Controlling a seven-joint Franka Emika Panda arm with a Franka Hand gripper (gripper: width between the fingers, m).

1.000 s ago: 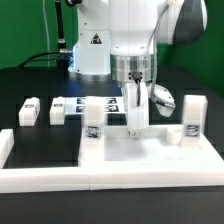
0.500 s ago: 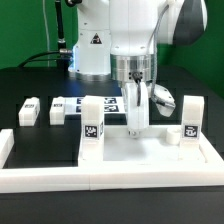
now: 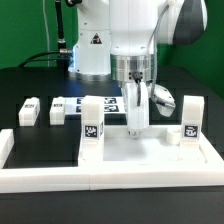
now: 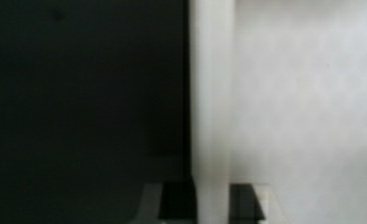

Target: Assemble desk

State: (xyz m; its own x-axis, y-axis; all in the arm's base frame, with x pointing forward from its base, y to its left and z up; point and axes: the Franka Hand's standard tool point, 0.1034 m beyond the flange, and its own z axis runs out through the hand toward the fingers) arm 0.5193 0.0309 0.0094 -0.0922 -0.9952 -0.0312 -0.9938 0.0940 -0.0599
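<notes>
At nine o'clock in the exterior view, the first loose leg (image 3: 28, 110) and the second loose leg (image 3: 58, 110) lie on the black tabletop (image 3: 40, 150); the desk panel (image 3: 150, 152) lies toward four o'clock, inside the border rail (image 3: 110, 178); the near upright leg (image 3: 93, 118) stands at its ten o'clock corner; the end effector (image 3: 135, 122) appears clenched on the back rim of the desk panel; the far upright leg (image 3: 190, 118) stands at two o'clock. The step in hand looks like grasping this panel; next it needs lifting or tipping.
</notes>
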